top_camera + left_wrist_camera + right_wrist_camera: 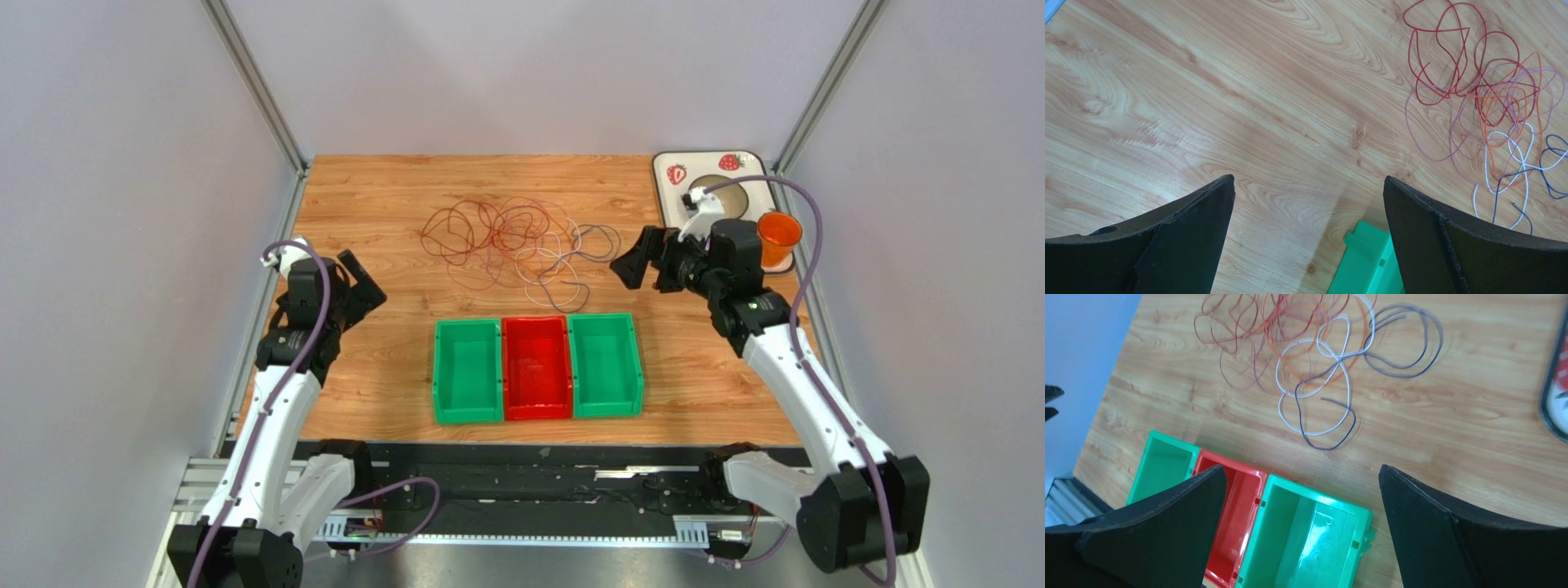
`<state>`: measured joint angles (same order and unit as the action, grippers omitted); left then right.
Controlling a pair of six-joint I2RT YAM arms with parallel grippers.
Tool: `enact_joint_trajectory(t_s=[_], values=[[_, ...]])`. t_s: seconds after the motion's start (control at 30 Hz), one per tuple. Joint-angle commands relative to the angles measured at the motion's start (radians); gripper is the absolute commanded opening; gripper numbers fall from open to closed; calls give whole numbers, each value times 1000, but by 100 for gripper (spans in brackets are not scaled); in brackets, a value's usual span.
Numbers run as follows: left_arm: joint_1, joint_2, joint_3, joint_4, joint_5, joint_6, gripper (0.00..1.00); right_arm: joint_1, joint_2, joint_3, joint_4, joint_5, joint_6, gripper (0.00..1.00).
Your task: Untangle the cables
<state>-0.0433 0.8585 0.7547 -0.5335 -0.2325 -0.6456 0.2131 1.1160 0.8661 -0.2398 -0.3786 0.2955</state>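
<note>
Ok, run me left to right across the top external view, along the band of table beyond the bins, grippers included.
left gripper → cables → right gripper → orange cup

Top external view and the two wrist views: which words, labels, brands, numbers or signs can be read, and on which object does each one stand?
No text can be read in any view.
Tray: only strawberry pictures, no letters.
Red bin and orange cup: no label visible.
Black rail at the arm bases: any marks are too small to read.
</note>
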Motion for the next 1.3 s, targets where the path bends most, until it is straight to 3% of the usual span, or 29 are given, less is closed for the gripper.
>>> enact_joint_trajectory(t_s=[0.0,0.1,0.13,0.17,0.23,0.4,0.5,0.6,0.67,0.9,0.97,1.27], values=[[5,0,66,-39,-21,3,99,34,-130,145,-47,243,20,100],[5,2,78,-34,-7,1,99,34,-182,53,20,346,137,100],[5,-1,78,-26,1,3,99,34,-189,-8,64,471,205,100],[5,-7,78,-5,8,6,99,29,-194,-124,136,490,284,100],[5,-13,75,24,38,26,99,8,-183,-173,207,344,269,99],[5,-68,40,98,-26,61,99,38,-104,-167,77,432,304,99],[5,-93,38,81,-71,15,99,43,-94,-215,123,440,313,99],[5,-59,61,87,-27,60,98,48,-101,-263,183,426,350,99],[5,-15,95,95,-5,96,97,61,-87,-286,197,400,372,98],[5,241,303,6,-13,182,93,368,-2,-265,180,670,318,94],[5,336,365,0,10,185,92,397,11,-256,197,696,301,94],[0,727,641,0,220,196,70,397,74,-235,187,690,292,94]])
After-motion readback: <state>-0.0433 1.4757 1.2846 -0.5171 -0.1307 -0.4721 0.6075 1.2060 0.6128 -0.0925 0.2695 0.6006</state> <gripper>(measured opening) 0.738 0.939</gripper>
